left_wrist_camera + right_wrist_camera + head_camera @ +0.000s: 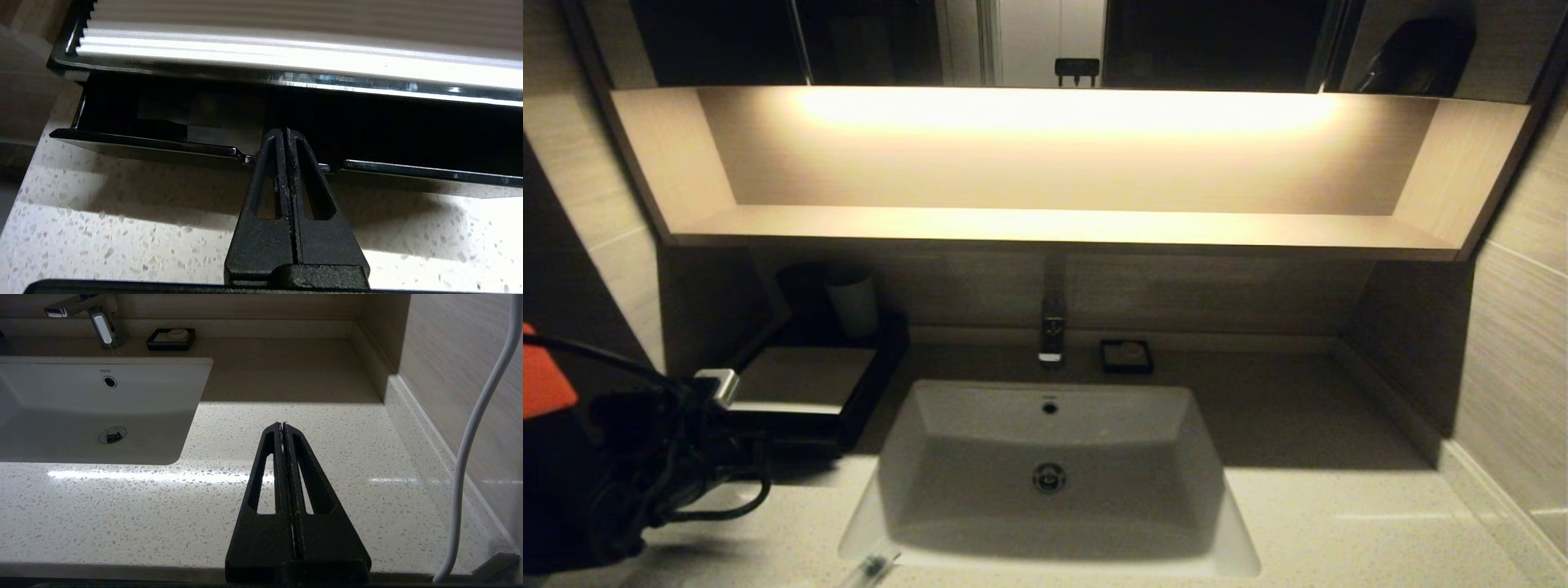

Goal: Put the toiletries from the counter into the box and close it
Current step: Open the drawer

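The black box point(800, 380) with its pale beige top stands at the back left of the speckled counter point(1339, 523). In the left wrist view its drawer point(143, 141) stands a little way out, with dim pale shapes inside that I cannot identify. My left gripper point(286, 131) is shut and empty, its tips at the notch in the drawer's front rim. One clear-wrapped stick point(870, 565) lies at the counter's front edge by the basin's near left corner. My right gripper point(282, 424) is shut and empty, held back at the counter's front edge, right of the basin.
A white basin point(1049, 457) is sunk into the middle of the counter, with a faucet point(1052, 331) behind it. A small black dish point(1126, 357) sits beside the faucet. A pale cup point(852, 304) stands behind the box. A white cable point(470, 437) hangs by the right wall.
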{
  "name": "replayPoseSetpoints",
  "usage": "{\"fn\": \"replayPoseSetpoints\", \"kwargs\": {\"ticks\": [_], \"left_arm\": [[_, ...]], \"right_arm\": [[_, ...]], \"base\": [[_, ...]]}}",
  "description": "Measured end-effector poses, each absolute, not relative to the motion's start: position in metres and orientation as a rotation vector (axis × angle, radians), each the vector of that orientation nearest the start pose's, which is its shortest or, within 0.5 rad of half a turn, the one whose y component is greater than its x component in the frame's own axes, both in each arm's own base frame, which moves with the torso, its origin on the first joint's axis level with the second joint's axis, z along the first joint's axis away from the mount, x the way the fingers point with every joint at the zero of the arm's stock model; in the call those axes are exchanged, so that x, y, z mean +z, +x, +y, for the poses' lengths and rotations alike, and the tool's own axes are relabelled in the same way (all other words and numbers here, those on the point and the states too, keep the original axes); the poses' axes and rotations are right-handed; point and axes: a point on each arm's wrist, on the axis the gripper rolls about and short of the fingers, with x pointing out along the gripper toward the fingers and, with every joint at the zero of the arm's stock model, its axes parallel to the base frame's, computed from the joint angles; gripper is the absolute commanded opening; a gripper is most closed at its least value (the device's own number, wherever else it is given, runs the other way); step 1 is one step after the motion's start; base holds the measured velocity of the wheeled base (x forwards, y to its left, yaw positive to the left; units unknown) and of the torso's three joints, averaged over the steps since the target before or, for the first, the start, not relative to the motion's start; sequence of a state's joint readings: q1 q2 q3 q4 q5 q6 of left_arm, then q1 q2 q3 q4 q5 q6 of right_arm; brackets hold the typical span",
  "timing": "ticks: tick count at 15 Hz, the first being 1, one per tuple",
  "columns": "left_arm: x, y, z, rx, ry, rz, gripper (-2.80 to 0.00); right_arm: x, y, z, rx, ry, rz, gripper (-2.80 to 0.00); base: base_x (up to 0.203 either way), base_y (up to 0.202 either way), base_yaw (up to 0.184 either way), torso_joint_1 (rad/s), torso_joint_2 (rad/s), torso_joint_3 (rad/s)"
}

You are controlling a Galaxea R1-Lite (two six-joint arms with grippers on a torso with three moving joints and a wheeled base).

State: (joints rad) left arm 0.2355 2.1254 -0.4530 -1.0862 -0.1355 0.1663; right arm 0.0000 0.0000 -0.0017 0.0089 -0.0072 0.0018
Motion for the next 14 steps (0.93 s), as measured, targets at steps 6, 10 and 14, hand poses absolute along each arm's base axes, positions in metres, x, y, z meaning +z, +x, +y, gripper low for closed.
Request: {"fn": "replayPoseSetpoints", "kwargs": {"ticks": [6,10,14], "left_arm": [[0.020,0.285,0.065,0.044,0.057,0.602,-2.80],[0.022,0.278,0.064,0.046,0.055,0.610,-2.80],[0.024,0.273,0.065,0.050,0.054,0.611,-2.80]], "right_arm": [[0.075,-0.023,0.000,-0.008,0.001,0.007,-2.80],[0.075,-0.023,0.000,-0.007,0.002,0.007,-2.80],[0.075,-0.023,0.000,-0.008,0.001,0.007,-2.80]], "base": [[0.000,0.000,0.000,0.000,0.00,0.000],[0.000,0.000,0.000,0.000,0.00,0.000],[0.000,0.000,0.000,0.000,0.00,0.000]]}}
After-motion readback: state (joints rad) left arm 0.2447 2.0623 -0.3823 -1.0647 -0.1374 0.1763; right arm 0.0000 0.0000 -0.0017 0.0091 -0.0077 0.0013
